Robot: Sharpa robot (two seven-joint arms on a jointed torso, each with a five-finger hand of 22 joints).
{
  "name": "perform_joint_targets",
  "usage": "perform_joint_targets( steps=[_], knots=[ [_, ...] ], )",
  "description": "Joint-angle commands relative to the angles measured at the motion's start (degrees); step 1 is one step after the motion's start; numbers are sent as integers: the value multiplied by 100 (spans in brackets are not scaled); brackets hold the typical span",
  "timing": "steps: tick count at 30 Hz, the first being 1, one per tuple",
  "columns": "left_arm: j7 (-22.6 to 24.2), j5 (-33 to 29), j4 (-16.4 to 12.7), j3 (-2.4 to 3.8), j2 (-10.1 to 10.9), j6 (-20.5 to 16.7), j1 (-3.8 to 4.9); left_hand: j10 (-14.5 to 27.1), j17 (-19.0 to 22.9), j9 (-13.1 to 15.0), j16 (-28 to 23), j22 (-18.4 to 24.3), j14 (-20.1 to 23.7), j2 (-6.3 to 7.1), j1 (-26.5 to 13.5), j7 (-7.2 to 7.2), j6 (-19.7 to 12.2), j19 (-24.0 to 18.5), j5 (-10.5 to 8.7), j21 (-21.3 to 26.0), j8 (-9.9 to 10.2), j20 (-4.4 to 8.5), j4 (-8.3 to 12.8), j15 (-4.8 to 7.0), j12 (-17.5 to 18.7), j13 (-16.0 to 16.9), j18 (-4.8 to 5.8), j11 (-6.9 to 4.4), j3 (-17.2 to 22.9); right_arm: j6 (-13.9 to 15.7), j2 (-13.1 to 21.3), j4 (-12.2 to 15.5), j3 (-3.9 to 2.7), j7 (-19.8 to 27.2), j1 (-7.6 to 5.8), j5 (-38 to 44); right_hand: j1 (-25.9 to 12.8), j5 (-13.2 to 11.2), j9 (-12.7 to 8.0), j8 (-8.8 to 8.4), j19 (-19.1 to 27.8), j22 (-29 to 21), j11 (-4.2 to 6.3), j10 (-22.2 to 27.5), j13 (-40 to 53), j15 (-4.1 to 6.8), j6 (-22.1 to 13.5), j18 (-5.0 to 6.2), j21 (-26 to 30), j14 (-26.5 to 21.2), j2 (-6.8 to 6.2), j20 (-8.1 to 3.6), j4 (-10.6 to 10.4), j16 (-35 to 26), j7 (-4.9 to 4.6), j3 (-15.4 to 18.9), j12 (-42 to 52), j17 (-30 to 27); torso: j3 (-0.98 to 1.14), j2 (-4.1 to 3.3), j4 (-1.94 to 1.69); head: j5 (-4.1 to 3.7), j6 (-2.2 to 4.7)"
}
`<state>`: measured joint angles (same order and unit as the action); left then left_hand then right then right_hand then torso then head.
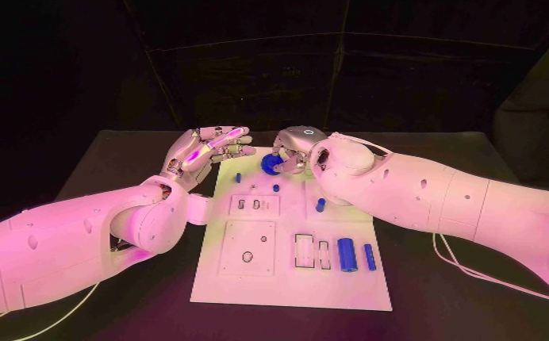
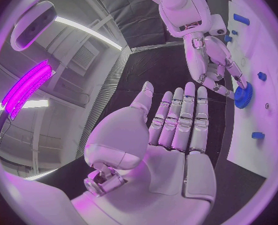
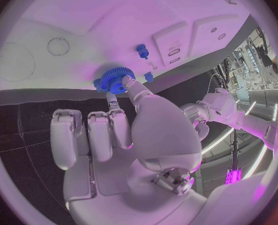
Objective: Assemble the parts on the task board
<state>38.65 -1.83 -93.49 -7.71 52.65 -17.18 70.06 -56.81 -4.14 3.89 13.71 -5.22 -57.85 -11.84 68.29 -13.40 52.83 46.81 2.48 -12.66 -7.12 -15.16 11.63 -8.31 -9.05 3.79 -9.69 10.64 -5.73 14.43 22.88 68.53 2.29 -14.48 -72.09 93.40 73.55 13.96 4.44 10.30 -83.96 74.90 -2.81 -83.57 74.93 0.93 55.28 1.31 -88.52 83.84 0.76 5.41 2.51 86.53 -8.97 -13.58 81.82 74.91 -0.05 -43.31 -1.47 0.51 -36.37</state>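
The right hand (image 1: 300,147) pinches a blue gear (image 3: 114,79) at the task board's (image 1: 286,277) far edge. The left hand (image 1: 206,149) hovers beside it, fingers spread, holding nothing.

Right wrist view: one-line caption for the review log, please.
Right hand pinches a blue gear at the task board edge; left hand open nearby.

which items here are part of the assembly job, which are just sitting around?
In the job:
task board
blue gear, pinched by the right hand
blue cylinders
small blue pegs

Idle:
left hand, open, holding nothing
black table
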Motion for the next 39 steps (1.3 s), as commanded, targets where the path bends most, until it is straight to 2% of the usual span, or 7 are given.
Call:
perform_joint_targets(
  steps=[1, 9, 17, 26, 31, 34, 39],
  knots=[
    [212, 5, 0, 5, -10, 79, 8, -52, 9, -7, -28, 7, -33, -45, -1, -53, 47, 42, 20, 22, 37, 10, 39, -10, 40, -4, -86, 7, -3, 14, -34, -38, -1, 1, -6, 65, -57, 34, 38, -52, -335, 1129, -20, -43, 490, 14, 142, -45, -22, 452, -14, -9, -19, 21, 97, -81, -49, 708, 2, 3, -2, 6, -7],
    [203, 4, 5, 5, -14, 86, 8, -55, 11, -8, -39, 13, -37, -47, -1, -53, 49, 46, 20, 28, 46, 10, 52, -11, 51, -5, -85, 7, 2, 10, -100, -102, -1, -22, -4, 66, -207, -302, -60, -374, -310, 1098, -164, 108, 291, -110, -295, -38, -10, 447, -185, 100, -16, 12, -67, -132, -259, 693, 3, 5, 4, 8, -4],
    [194, 4, 6, 5, -14, 92, 8, -55, 11, -8, -39, 13, -37, -47, -1, -53, 49, 46, 20, 28, 46, 10, 52, -11, 51, -5, -85, 7, 2, -74, -116, -115, -1, -33, -4, 66, -376, -440, -60, -535, -294, 1079, -205, 182, 195, -153, -512, -32, -1, 443, -312, 153, -96, 5, -100, 15, -364, 684, 3, 5, 3, 13, -11],
    [188, 4, 7, 5, -10, 98, 8, -55, 13, -9, -43, 15, -38, -45, -4, -55, 48, 48, 20, 30, 50, 10, 55, -11, 55, -5, -85, 8, 1, 12, -22, -24, -1, -27, -5, 66, -499, -479, -44, -578, -286, 1069, -223, 191, 189, -170, -564, -30, 4, 440, -325, 172, -207, 2, -116, 134, -379, 679, 5, 5, 3, 17, -17],
    [192, 4, 8, 5, 10, 102, 8, -55, 13, -9, -43, 15, -38, -45, -4, -55, 48, 48, 20, 30, 50, 10, 55, -11, 55, -5, -85, 8, 1, 423, 354, 322, 0, 115, -4, -115, -547, -398, -16, -535, -294, 1082, -218, 141, 257, -169, -471, -32, 0, 440, -295, 176, -280, 0, -109, 187, -319, 678, 9, 18, 14, 25, -17],
    [196, 4, 5, 5, 43, 98, 8, -55, 13, -9, -46, 16, -38, -44, -5, -55, 48, 48, 20, 32, 52, 10, 58, -11, 58, -5, -85, 9, 2, 645, 796, 640, 2, 322, -6, -447, -502, -332, -10, -526, -282, 1065, -212, 141, 257, -165, -445, -28, 6, 435, -294, 174, -262, -9, -102, 187, -321, 658, 4, 29, 46, 41, -13],
    [197, 5, 3, 4, 73, 112, 8, -57, 13, -9, -48, 17, -40, -46, -5, -54, 50, 50, 20, 33, 53, 10, 60, -11, 59, -5, -85, 8, 3, 636, 1546, 1012, 4, 788, -10, -1279, -149, -218, -3, -519, -261, 1039, -178, 153, 256, -136, -411, -22, 17, 430, -421, 150, 9, -21, -69, 152, -339, 638, 11, 58, 126, 10, 9]
  ],
)
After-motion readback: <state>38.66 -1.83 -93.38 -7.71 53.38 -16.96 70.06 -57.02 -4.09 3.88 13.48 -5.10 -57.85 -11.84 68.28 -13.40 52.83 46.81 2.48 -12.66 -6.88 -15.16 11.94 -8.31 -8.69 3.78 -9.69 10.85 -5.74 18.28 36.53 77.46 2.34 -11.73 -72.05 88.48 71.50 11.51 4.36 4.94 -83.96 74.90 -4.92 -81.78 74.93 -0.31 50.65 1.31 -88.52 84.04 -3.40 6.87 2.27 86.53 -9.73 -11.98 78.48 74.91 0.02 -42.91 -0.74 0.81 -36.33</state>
